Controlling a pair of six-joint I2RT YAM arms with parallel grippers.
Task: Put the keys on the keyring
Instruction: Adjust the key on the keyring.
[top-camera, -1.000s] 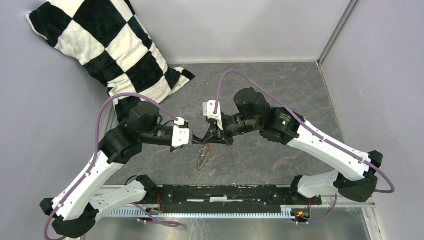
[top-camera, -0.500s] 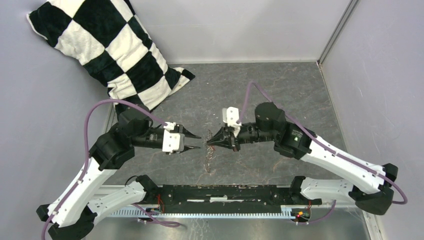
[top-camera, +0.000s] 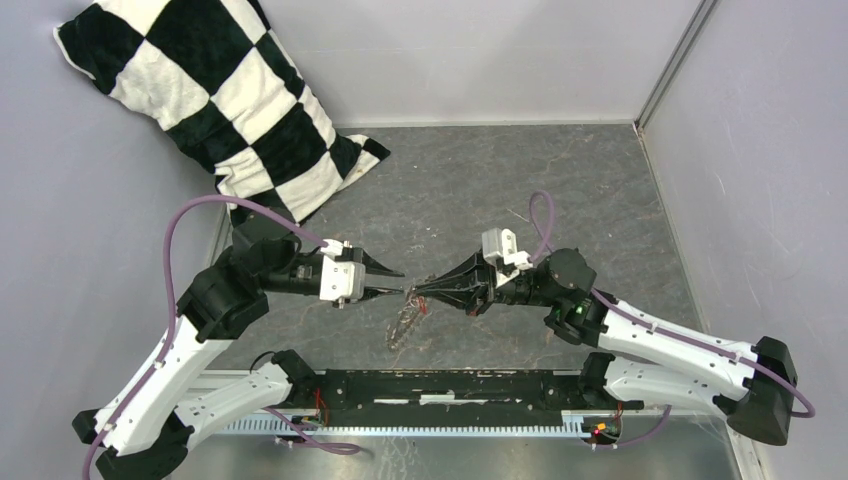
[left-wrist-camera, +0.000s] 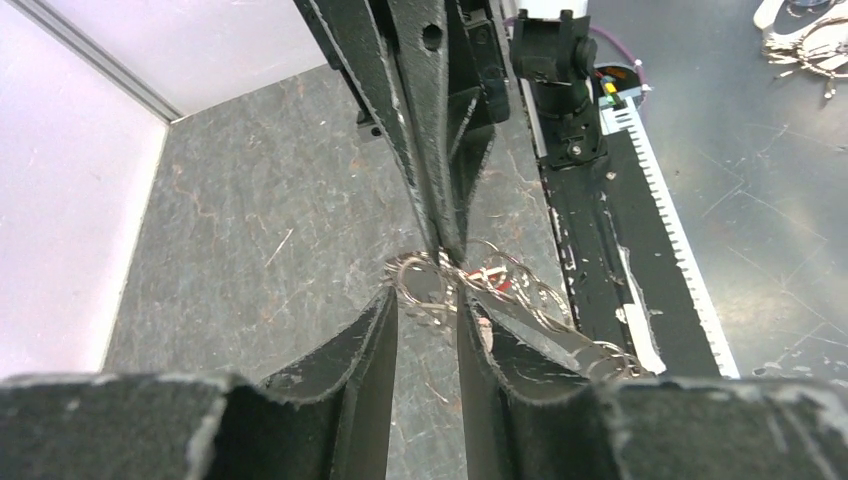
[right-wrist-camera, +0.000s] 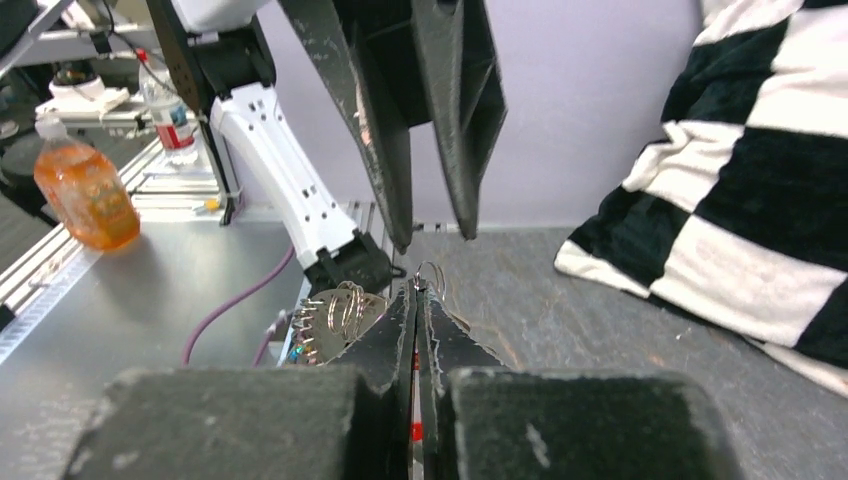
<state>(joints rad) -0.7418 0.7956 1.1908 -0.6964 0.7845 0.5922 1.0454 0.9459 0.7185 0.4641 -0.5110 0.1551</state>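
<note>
The keyring (top-camera: 404, 322), a chain of small silver rings with a red tag (left-wrist-camera: 507, 285), hangs from my right gripper (top-camera: 420, 290) high above the table. The right gripper is shut on one ring at its tip (right-wrist-camera: 416, 292), and more rings (right-wrist-camera: 343, 310) bunch to the left of its fingers. My left gripper (top-camera: 397, 282) is open and faces the right one tip to tip. In the left wrist view the left gripper (left-wrist-camera: 428, 300) has a ring (left-wrist-camera: 420, 280) lying between its spread fingertips. I cannot make out the tiny key.
A black-and-white checkered cushion (top-camera: 215, 100) leans in the far left corner. Grey walls close the far side and right side. The black base rail (top-camera: 450, 385) runs along the near edge. An orange bottle (right-wrist-camera: 85, 195) stands off the table.
My right gripper has turned almost in place with the keyring. The left gripper has opened and drawn back slightly. The tips, apart half a second ago, meet again.
</note>
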